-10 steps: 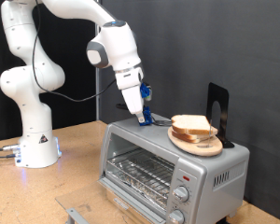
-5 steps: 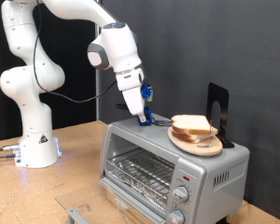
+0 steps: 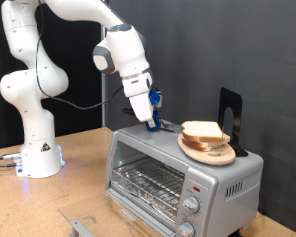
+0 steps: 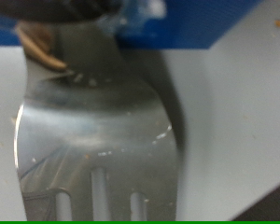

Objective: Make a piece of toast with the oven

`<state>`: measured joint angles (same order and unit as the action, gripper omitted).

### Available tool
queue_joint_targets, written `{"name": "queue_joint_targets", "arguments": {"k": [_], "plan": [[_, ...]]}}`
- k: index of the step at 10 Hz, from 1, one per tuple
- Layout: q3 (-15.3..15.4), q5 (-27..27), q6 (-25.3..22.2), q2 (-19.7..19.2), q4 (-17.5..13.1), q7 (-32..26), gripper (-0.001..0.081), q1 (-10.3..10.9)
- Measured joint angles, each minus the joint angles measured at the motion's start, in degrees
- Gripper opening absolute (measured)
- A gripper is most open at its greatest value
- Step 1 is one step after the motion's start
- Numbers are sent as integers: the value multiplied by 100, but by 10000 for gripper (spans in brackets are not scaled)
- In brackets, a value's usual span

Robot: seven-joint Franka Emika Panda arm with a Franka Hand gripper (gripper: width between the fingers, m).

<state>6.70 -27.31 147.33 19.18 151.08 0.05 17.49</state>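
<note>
Silver and boxy, the oven (image 3: 183,176) sits at the exterior view's lower right, its glass door open and the wire rack inside showing bare. On its flat roof rests a round wooden plate (image 3: 207,151) carrying the toast (image 3: 202,132), apparently two slices stacked, parked within the arm's reach, apparently a staging spot rather than anywhere it will brown. A black bracket (image 3: 230,118) stands just behind the plate, at the far right edge of the roof. The gripper (image 3: 150,122) is down on the roof's left part, just left of the plate, at a black-handled tool (image 3: 160,125). The wrist view fills with the tool's slotted metal blade (image 4: 93,140), lying flat on the pale surface, suited to sliding under bread. The fingers are clamped on the black handle. Open roof remains left of the plate, and bare table (image 3: 84,163) lies in front of the door.
</note>
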Motion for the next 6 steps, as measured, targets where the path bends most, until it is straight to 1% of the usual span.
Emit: {"name": "queue_joint_targets", "arguments": {"k": [2, 3, 5, 6], "plan": [[-28, -366, 0, 72, -60, -296, 400, 79], [-33, -471, -24, 166, -87, -353, 400, 97], [-65, -519, -244, 394, -123, -355, 400, 99], [-65, -518, -232, 381, -108, -355, 400, 98]]}}
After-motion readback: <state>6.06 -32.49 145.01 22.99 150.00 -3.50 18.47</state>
